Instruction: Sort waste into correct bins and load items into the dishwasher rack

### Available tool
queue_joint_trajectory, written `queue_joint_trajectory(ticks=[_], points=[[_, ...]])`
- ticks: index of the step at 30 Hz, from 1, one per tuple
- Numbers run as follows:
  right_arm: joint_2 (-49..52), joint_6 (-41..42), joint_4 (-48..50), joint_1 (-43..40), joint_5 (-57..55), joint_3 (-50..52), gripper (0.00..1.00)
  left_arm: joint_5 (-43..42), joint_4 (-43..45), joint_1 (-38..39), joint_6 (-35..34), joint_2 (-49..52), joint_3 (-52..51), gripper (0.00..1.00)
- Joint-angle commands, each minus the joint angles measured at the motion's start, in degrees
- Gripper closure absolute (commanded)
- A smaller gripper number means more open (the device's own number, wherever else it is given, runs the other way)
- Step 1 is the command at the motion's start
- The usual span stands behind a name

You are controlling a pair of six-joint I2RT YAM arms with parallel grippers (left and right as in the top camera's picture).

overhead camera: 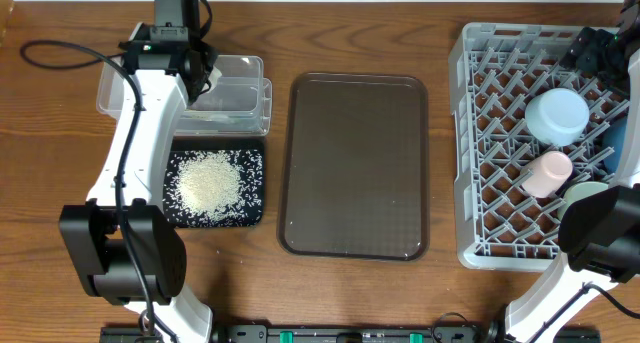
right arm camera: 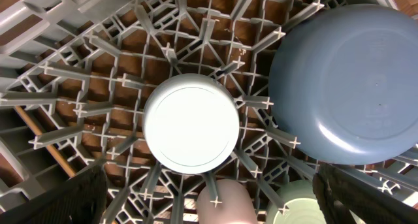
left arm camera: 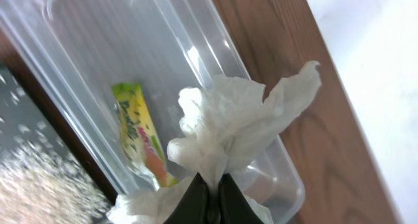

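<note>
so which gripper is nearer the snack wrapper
Left. The left gripper hangs over the snack wrapper in the clear tub, holding the tissue; the right gripper is far off over the dishwasher rack.

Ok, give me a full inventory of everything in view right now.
table: 1, brown wood, under everything
clear tub: 1, transparent, far left
snack wrapper: 1, yellow-green, inside the tub
tissue: 1, white, held over the tub
black tray: 1, black, left, nearer the robot than the tub
rice: one heap, white, on the black tray
serving tray: 1, brown, centre
rack: 1, grey, right
dark-blue bowl: 1, in the rack
light-blue bowl: 1, in the rack
cup: 1, pink, in the rack
mint bowl: 1, pale, in the rack
left arm: jaws shut on the tissue
right arm: jaws open above the rack
</note>
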State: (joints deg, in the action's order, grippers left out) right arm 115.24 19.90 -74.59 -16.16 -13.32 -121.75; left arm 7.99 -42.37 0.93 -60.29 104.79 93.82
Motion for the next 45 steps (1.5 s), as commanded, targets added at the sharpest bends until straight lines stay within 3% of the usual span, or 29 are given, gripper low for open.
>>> queue_joint_trajectory(ticks=[1, 5, 6, 9, 11, 14, 17, 22, 29, 34, 39, 45], points=[[0.3, -0.7, 0.0, -0.3, -0.2, 0.0, 0.01, -1.6, 0.3, 0.0, -9.5, 0.8, 0.0, 0.9], [0.3, -0.7, 0.0, -0.3, -0.2, 0.0, 0.01, -1.6, 0.4, 0.0, -11.5, 1.2, 0.0, 0.84], [0.3, -0.7, 0.0, -0.3, -0.2, 0.0, 0.01, -1.5, 0.4, -0.1, -11.8, 1.4, 0.0, 0.77], [0.3, -0.7, 0.0, -0.3, -0.2, 0.0, 0.01, -1.5, 0.4, 0.0, -11.8, 1.6, 0.0, 0.75], [0.3, -0.7, 0.0, -0.3, -0.2, 0.0, 0.01, -1.6, 0.4, 0.0, -11.8, 1.6, 0.0, 0.64], [0.3, -0.7, 0.0, -0.3, -0.2, 0.0, 0.01, -1.6, 0.4, 0.0, -11.8, 1.6, 0.0, 0.61], [0.3, -0.7, 0.0, -0.3, -0.2, 0.0, 0.01, -1.6, 0.4, -0.1, -11.8, 1.6, 0.0, 0.43], [0.3, -0.7, 0.0, -0.3, -0.2, 0.0, 0.01, -1.9, 0.4, -0.1, -10.7, 1.1, 0.0, 0.41], [0.3, -0.7, 0.0, -0.3, -0.2, 0.0, 0.01, -3.5, -1.7, 0.0, -0.2, -5.7, 0.0, 0.41], [0.3, -0.7, 0.0, -0.3, -0.2, 0.0, 0.01, -3.5, -14.1, 0.0, 4.8, -14.4, 0.0, 0.41], [0.3, -0.7, 0.0, -0.3, -0.2, 0.0, 0.01, 1.8, -29.1, 0.0, 4.8, -20.5, 0.0, 0.37], [0.3, -0.7, 0.0, -0.3, -0.2, 0.0, 0.01, 1.7, -42.4, 0.2, 4.8, -27.9, 0.0, 0.31]])
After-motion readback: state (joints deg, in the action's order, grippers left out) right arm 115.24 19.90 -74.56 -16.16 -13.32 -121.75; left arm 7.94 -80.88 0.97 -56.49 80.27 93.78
